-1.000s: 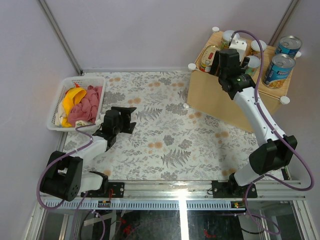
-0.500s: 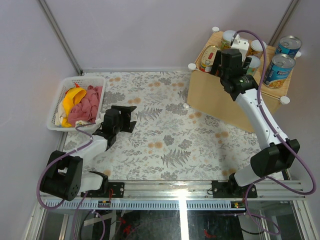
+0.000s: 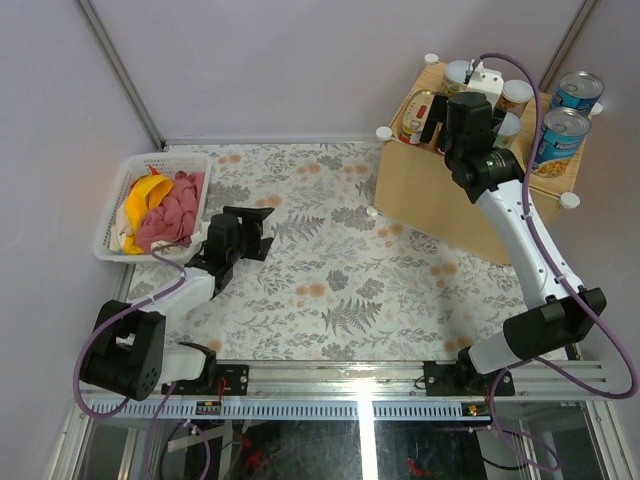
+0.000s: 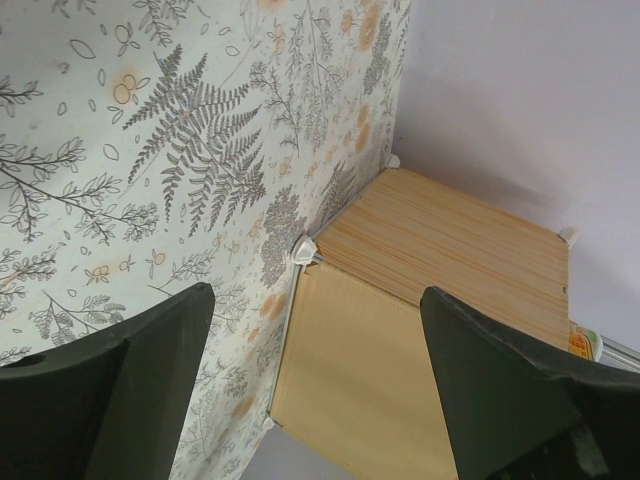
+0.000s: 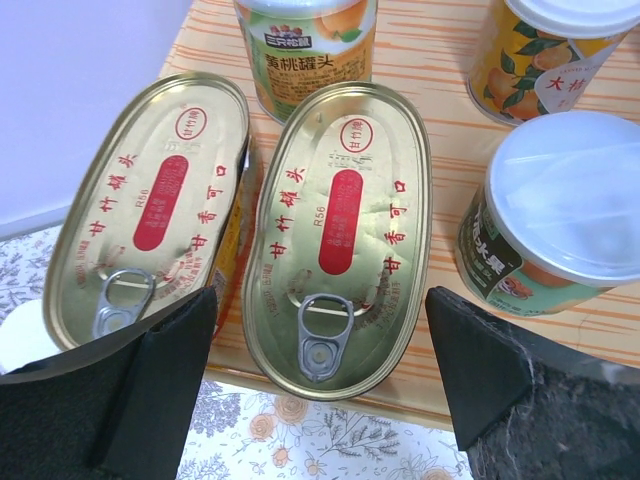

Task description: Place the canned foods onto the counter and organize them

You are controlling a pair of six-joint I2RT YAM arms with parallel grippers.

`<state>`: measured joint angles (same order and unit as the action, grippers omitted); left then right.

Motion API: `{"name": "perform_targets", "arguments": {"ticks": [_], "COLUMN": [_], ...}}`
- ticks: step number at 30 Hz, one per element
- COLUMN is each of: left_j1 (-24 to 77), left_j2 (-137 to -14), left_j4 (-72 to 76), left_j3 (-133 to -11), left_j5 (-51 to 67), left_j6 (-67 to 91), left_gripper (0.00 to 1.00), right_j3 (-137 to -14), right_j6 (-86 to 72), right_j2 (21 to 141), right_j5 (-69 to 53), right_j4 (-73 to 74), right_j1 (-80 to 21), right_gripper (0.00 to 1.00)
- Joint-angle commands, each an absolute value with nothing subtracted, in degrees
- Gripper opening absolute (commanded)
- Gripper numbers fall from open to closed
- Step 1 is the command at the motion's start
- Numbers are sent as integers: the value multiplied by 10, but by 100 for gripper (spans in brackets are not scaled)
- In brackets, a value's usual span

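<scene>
The counter [image 3: 440, 205] is a bamboo-grain box at the back right; it also shows in the left wrist view [image 4: 440, 250]. Two gold oval tins [image 5: 150, 210] [image 5: 345, 225] lie side by side on its near-left part; one shows in the top view [image 3: 414, 116]. Three small cans [image 5: 305, 45] [image 5: 545, 50] [image 5: 560, 215] stand behind them. Two blue cans [image 3: 578, 92] [image 3: 557, 140] stand at the counter's right end. My right gripper [image 5: 320, 400] [image 3: 440, 125] is open and empty above the oval tins. My left gripper [image 3: 258, 233] [image 4: 320, 400] is open and empty, low over the table.
A white plastic basket [image 3: 112, 215] with yellow and pink cloths sits at the table's left, just beside my left arm. The floral tablecloth [image 3: 330, 270] covers the table. White caps [image 3: 383, 133] mark the counter's corners. Walls stand close behind and to the sides.
My right wrist has shifted a little up and toward the back of the counter, jaws staying open. The left arm has just begun to move, slightly up and toward the back.
</scene>
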<state>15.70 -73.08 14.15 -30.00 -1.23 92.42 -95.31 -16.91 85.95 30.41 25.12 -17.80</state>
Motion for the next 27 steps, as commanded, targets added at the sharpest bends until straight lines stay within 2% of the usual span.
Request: {"name": "perform_targets", "arguments": {"ticks": [1,7,15,18,27], "left_j1": [157,157,156,156,156], "left_j2": [-730,-728,-740,-740,-718], "left_j4": [150,123,58,45,35], "left_j3": [-325,-372,-483,-500,-481], "left_j5": [-13,-22,-52,-66,-97], "left_j6": [905,850,696,653,558], "left_gripper": [84,84,84,84,85], "right_j3": [-993,-1027,-1069,-1027,-848], "right_j6": [-156,-129,-65,-50,-66], "right_j2": [831,825,843,838,839], "right_j5": [299,311,306,298,202], "right_j4": [257,260,245,222,146], "right_j1": [-192,-235,-356,-399,-476], "right_gripper": [92,92,92,99,99]}}
